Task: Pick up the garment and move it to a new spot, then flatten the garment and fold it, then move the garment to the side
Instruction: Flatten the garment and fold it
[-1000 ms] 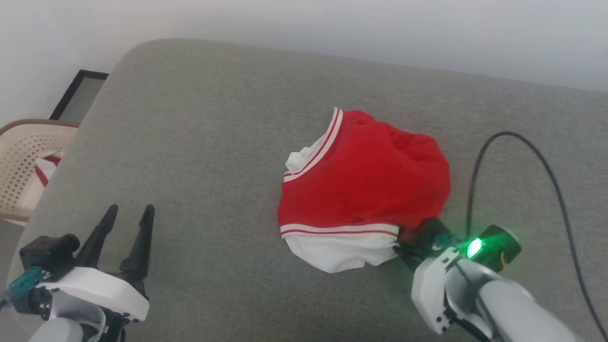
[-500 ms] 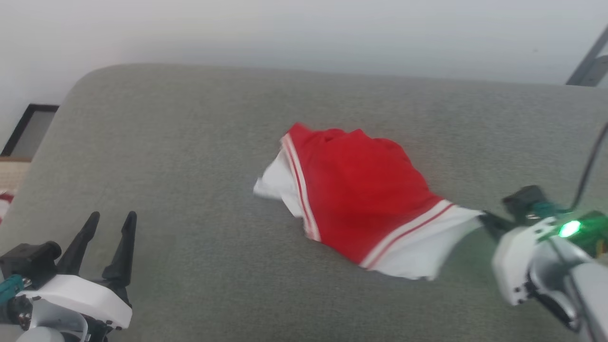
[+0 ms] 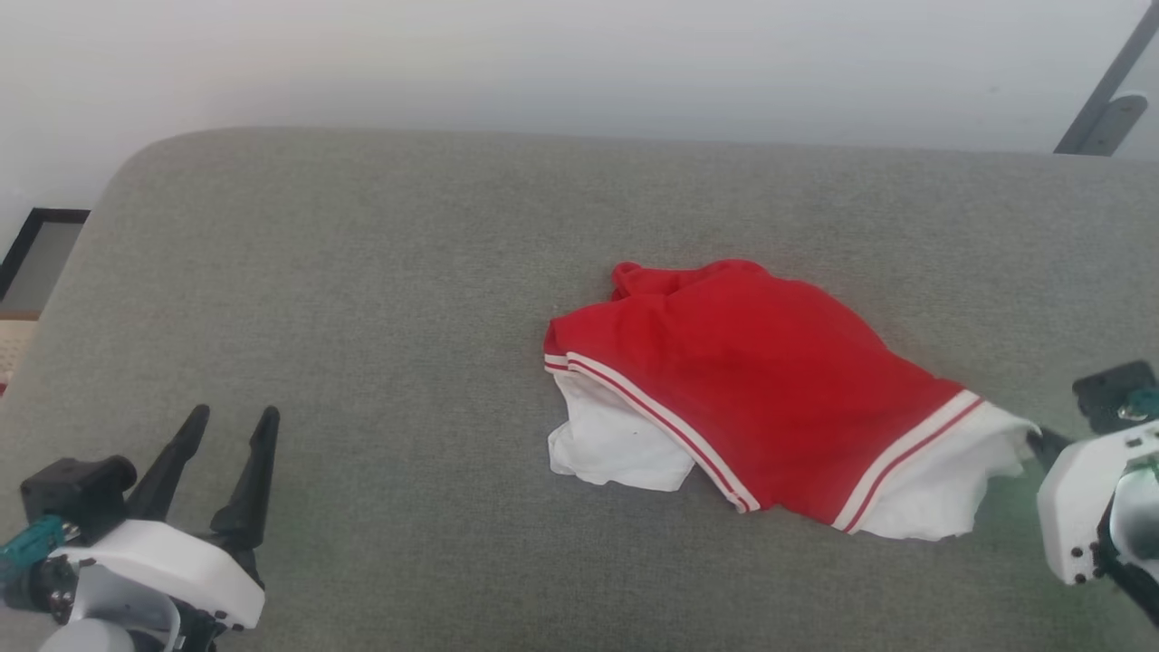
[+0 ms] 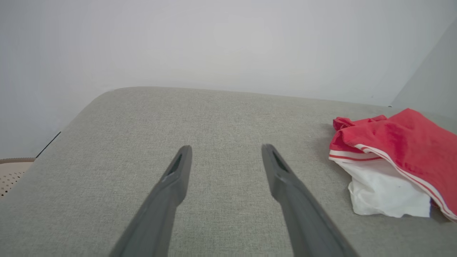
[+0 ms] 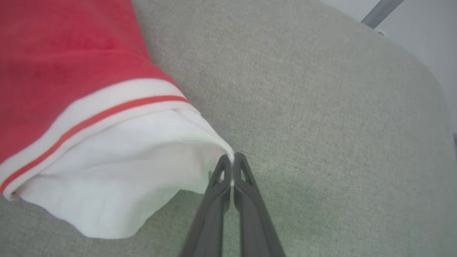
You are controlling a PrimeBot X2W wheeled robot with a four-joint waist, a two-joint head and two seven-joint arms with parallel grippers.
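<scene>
While the right gripper [image 5: 232,162] pinches the edge of a white sleeve [image 5: 135,167] with its two fingers pressed together on the cloth, the red T-shirt [image 3: 751,380] lies rumpled on a grey cloth-covered table, a little right of the middle of the head view. The clamped sleeve stretches toward 4 o'clock, where that gripper sits at the picture's edge. The shirt's other white sleeve is bunched under the red body at its 7 o'clock side. The left gripper [image 3: 234,415] sits at 8 o'clock, well apart from the shirt, its fingers spread and holding nothing. By the look of it, the task is in its first stage, with the shirt gripped for moving. It is not yet flattened or folded, and setting it aside comes last.
</scene>
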